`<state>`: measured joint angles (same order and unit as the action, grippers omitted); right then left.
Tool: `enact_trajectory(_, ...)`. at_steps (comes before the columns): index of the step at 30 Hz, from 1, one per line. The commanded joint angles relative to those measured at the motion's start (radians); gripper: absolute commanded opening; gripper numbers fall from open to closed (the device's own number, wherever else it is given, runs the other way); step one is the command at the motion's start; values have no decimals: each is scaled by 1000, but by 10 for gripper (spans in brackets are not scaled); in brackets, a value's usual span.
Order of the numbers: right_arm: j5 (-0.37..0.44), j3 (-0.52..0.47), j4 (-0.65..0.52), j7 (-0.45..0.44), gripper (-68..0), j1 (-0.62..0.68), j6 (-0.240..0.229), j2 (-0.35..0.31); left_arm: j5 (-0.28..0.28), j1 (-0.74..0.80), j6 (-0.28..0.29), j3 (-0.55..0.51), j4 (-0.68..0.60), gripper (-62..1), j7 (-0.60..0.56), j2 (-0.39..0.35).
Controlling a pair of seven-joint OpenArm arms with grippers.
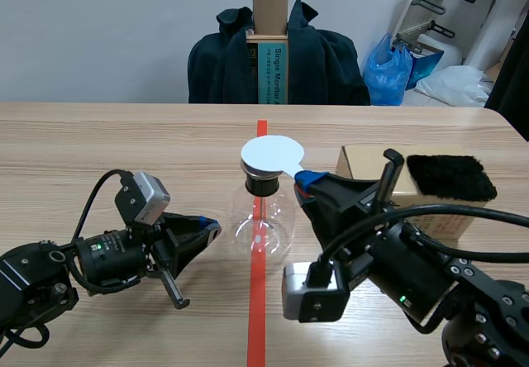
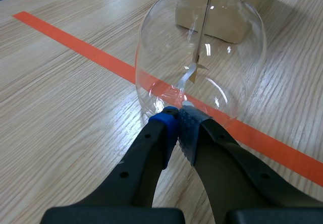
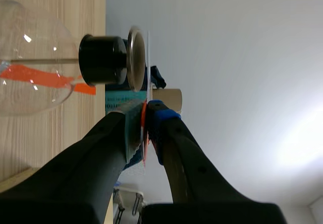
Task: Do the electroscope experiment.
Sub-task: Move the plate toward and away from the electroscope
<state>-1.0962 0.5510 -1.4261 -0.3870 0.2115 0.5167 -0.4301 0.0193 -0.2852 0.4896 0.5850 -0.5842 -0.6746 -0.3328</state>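
- Scene view: round clear glass flask (image 1: 261,222) with a black stopper (image 1: 263,183) stands on the pale wooden desk (image 1: 99,144). It sits on the orange-red tape line (image 1: 257,317), between the two arms.
- Left pincer (image 1: 208,228) sits low at the flask's left side, fingers together with nothing in them.
- Right pincer (image 1: 304,178) is raised beside the flask's neck. It is clamped on the tab of a thin white round sheet (image 1: 271,154) that lies flat over the flask's top.
- Brown cardboard box (image 1: 364,164) stands near the flask on its right, behind the right arm, with a black fuzzy cloth (image 1: 450,177) on top of it.
- Past the desk's far edge are a dark jacket (image 1: 322,61) draped over a chair and a blue plastic bag (image 1: 388,69).
- Left wrist view: left pincer (image 2: 177,120) is closed, its blue and grey pads meeting. The tips are at the lower wall of the flask (image 2: 242,57); cannot tell if they touch it or stop just short.
- Inside the flask a thin metal rod (image 2: 207,17) hangs down, with silvery foil strips (image 2: 191,75) at its end, slightly splayed. The tape line runs under the flask, and the box shows through the glass.
- Right wrist view: right pincer (image 3: 145,114) is clamped on the sheet (image 3: 147,82), which is seen edge-on. The sheet is just beside the grey metal disc (image 3: 135,57) that caps the stopper (image 3: 103,59); cannot tell if sheet and disc touch.
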Motion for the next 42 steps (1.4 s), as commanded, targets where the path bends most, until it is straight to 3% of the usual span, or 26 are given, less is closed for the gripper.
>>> enact_trajectory(1,3,-9,-30,23,-667,-12,14,-16,-6,-9,-2,-2,-17,-579,-16,5)
enact_trajectory(16,3,-10,-30,270,-667,-12,14,-16,-6,-9,-2,-2,-17,-579,-16,5)
enact_trajectory(23,3,-10,-30,295,-667,-12,14,-16,-6,-9,-2,-2,-17,-579,-14,5)
enact_trajectory(42,-19,-9,-30,-24,-667,-12,14,-16,-6,-9,-2,-2,-17,-579,-13,5)
